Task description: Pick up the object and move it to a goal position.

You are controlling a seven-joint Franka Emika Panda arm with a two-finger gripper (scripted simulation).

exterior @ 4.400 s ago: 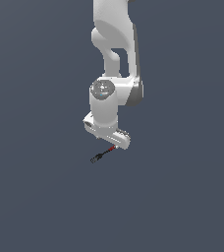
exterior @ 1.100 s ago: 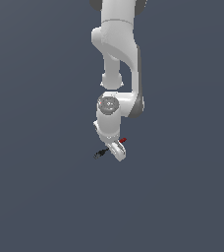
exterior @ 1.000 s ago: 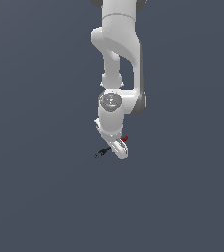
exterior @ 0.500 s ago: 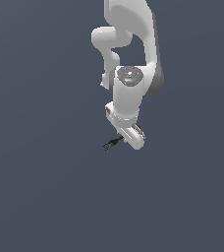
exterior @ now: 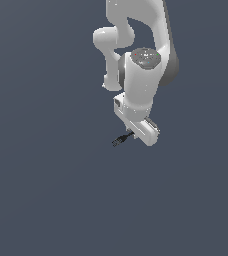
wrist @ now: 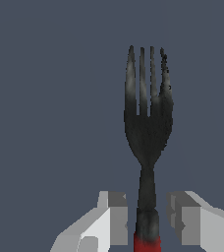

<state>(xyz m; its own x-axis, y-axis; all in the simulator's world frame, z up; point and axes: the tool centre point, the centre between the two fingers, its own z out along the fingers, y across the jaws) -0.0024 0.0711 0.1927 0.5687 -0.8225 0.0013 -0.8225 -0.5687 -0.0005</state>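
Note:
The object is a small fork with a dark grey pronged head point(wrist: 147, 118) and a red handle end point(wrist: 147, 242). In the wrist view its neck runs between my two white fingers point(wrist: 115, 216), and my gripper point(wrist: 147, 216) is shut on it near the handle. In the exterior view the hand point(exterior: 138, 127) points downward, and the object's dark head point(exterior: 119, 141) sticks out from under it toward the exterior view's left. The red handle is hidden behind the hand there. The fork hangs off the ground with the gripper.
The white arm point(exterior: 141, 60) rises from the hand toward the top of the exterior view. Around it there is only a plain dark grey-blue surface point(exterior: 46, 190). No goal marker shows in either view.
The arm has swung toward the exterior view's right and risen slightly, and the wrist has turned. The fork has travelled along in the gripper.

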